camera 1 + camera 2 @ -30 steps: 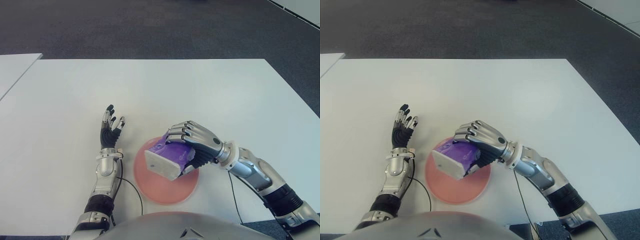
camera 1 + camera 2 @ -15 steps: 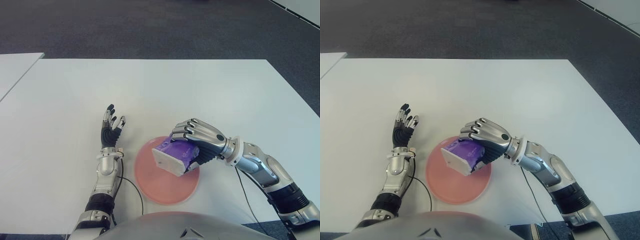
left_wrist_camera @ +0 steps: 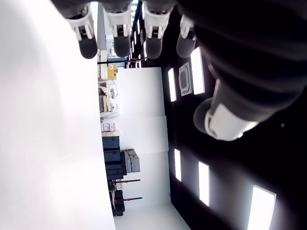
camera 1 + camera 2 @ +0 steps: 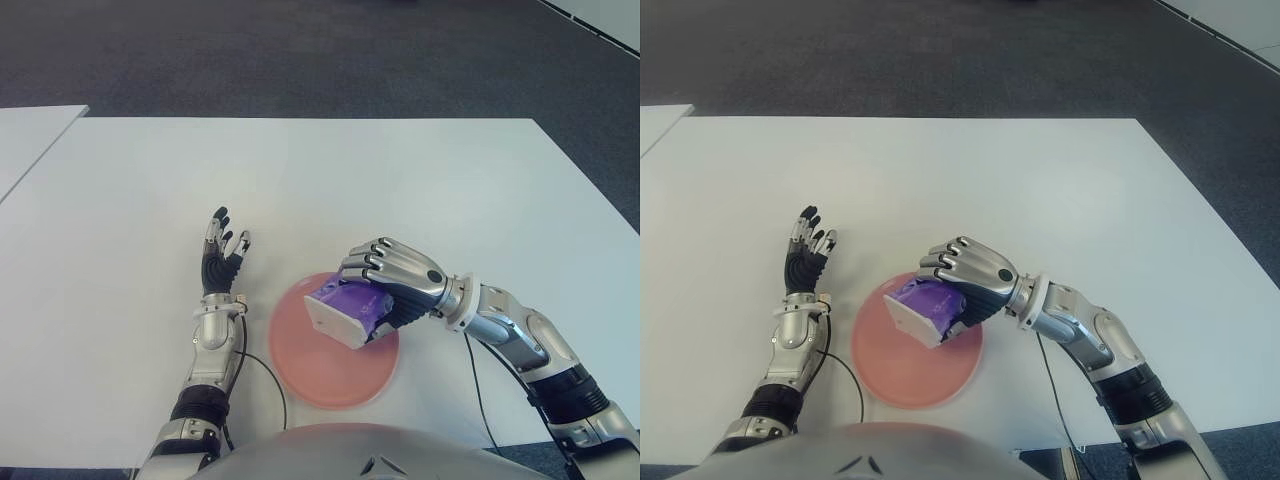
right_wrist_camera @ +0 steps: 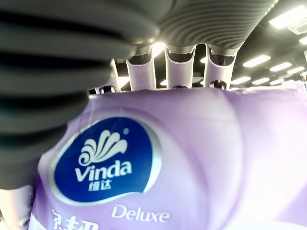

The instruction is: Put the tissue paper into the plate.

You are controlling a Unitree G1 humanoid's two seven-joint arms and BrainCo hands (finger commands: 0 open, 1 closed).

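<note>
A purple and white tissue pack (image 4: 345, 311) is gripped in my right hand (image 4: 385, 285), whose fingers curl over its top. In the right wrist view the pack (image 5: 158, 167) fills the picture, with a blue Vinda label, and the fingers wrap its far edge. Hand and pack hang over the far right part of the pink plate (image 4: 315, 362), which lies on the white table near its front edge. Whether the pack touches the plate I cannot tell. My left hand (image 4: 221, 256) shows just left of the plate, fingers spread and holding nothing.
The white table (image 4: 330, 190) stretches far beyond both hands. A second white table (image 4: 25, 135) stands at the far left. A black cable (image 4: 262, 378) runs along the plate's left side. Dark carpet lies behind.
My right hand with the tissue pack has shifted a little to the right and back over the plate, and the pack sits more level. The left hand has not moved.
</note>
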